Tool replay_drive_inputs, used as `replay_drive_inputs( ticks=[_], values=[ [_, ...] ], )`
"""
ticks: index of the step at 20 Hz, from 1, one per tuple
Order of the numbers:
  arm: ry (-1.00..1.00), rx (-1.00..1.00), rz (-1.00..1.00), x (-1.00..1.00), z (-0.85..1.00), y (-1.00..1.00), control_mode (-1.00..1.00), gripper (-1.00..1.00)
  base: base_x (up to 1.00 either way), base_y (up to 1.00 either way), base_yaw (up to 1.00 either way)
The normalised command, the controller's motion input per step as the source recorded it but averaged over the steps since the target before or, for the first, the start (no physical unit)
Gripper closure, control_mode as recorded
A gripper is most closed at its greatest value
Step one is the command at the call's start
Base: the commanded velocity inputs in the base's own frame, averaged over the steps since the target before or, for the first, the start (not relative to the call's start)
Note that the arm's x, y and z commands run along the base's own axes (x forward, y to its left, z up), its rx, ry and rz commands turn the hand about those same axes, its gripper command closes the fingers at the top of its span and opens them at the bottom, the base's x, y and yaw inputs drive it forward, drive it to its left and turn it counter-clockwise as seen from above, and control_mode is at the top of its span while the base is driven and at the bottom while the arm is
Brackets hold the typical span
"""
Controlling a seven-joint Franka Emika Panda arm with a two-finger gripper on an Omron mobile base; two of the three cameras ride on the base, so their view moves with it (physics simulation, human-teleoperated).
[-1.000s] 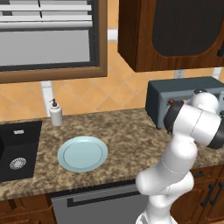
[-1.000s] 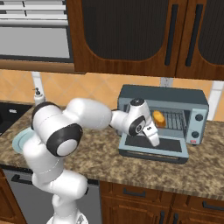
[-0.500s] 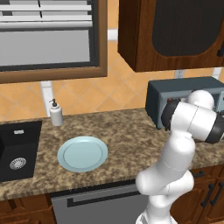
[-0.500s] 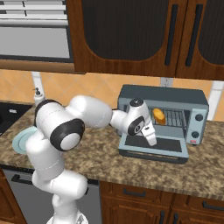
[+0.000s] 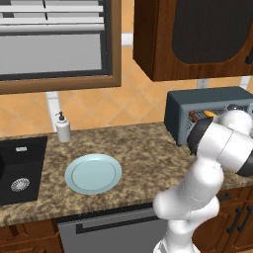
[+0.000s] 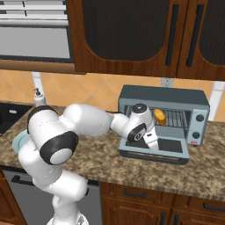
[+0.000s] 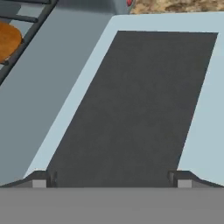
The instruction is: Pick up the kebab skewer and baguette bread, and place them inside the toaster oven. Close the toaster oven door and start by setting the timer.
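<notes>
The toaster oven stands on the counter with its toaster oven door dropped flat. On the wire rack inside lies the golden baguette bread, which also shows at the hand view's upper left. Beside an orange bit in the left base view, a small reddish piece on the rack looks like the kebab skewer. My gripper hovers just above the lowered door, open and holding nothing. The hand view looks down on the door's dark glass, with the gripper spread wide over it.
A pale blue plate lies bare on the granite counter left of the arm. A soap dispenser stands by the black sink. Dark wood cabinets hang over the oven, whose knobs sit at its right.
The hand has sunk lower over the open door, still open. The baguette bread has stayed on the rack.
</notes>
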Motion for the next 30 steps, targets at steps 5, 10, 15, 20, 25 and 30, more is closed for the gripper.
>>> replay_drive_inputs(
  ticks=[5, 10, 15, 20, 25, 30],
  values=[
    [0.06, 0.00, 0.15, -0.78, 0.21, 0.03, -1.00, -1.00, 0.00, 0.00, 0.00],
    [0.09, 0.00, 0.33, -0.79, 0.01, 0.38, -1.00, -1.00, 0.00, 0.00, 0.00],
    [0.07, -0.05, 0.38, -0.24, 0.00, 0.61, -1.00, -1.00, 0.00, 0.00, 0.00],
    [0.01, -0.08, 0.21, -0.21, -0.06, 0.63, -1.00, -1.00, 0.00, 0.00, 0.00],
    [0.00, -0.08, 0.08, -0.10, -0.43, 0.38, -1.00, -1.00, 0.00, 0.00, 0.00],
    [0.00, -0.11, 0.07, 0.12, -0.28, 0.02, -1.00, -1.00, 0.00, 0.00, 0.00]
  ],
)
